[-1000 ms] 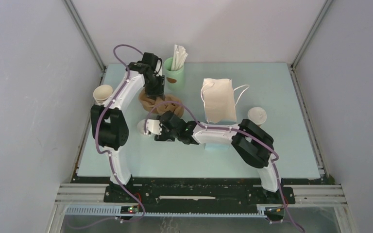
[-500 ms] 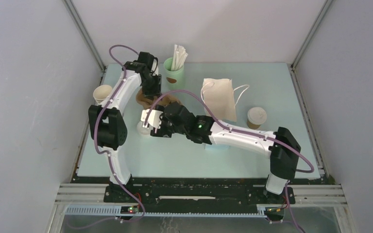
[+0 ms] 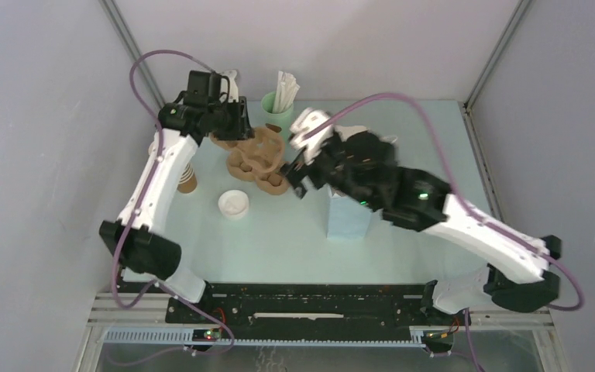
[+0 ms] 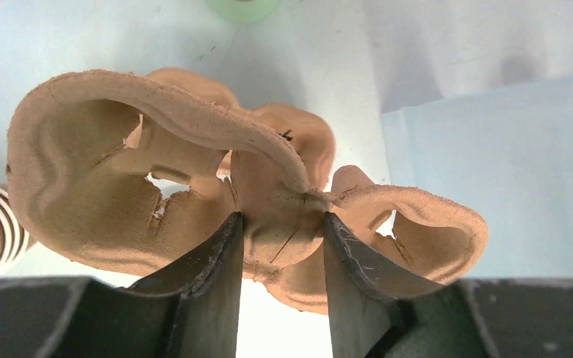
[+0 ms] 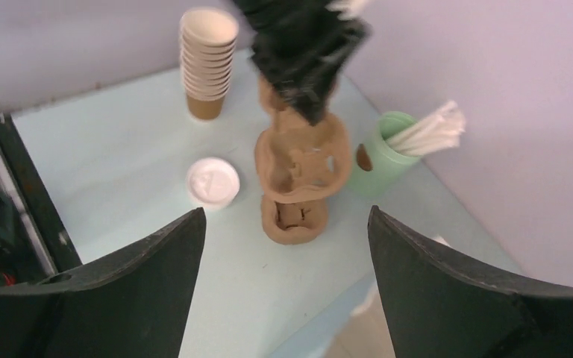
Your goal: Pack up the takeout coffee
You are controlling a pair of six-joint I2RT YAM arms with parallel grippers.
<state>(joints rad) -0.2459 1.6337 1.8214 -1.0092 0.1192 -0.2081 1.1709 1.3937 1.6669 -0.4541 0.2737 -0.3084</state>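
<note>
takeout coffee out of sight | left tool (image 4: 281, 220) clamped on carrier (image 4: 82, 171) edge | right tool (image 5: 285, 212) apart, empty

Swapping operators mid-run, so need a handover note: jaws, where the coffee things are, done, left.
Left gripper: jaws shut on the pulp cup carrier, beside the mint-green cup.
Right gripper: jaws open, empty.
Takeout coffee: not in view, perhaps hidden under the right arm.
Loose white lid on the table near the cup stack.
Done: nothing packed that shows. Left: find the coffee, pack it.
</note>
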